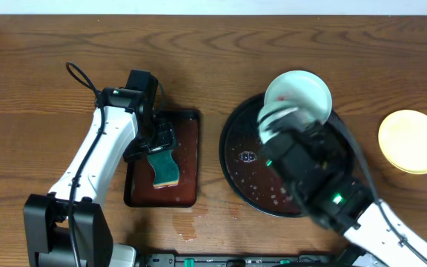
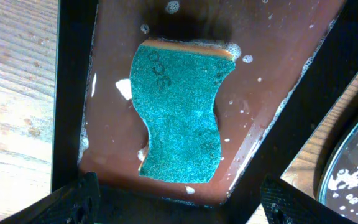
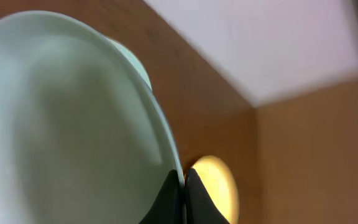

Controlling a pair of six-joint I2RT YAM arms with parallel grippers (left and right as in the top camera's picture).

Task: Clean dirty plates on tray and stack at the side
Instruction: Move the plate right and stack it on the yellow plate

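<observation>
Robot lab bench — wood-grain tabletop [image 1: 35, 74], mounted arms [image 1: 102, 148], plain white wall [image 3: 272, 37] behind.

overhead straight down on whole desk [image 1: 35, 74], left wrist close over sponge [image 2: 179, 112] at 9 o'clock, right wrist tight on mint plate [image 3: 61, 124], both shared with overhead

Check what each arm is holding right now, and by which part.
Right jaws are shut on the rim of the pale mint round plate, over the glossy black round tray. Left jaws are open over the green sponge, holding nothing.
</observation>
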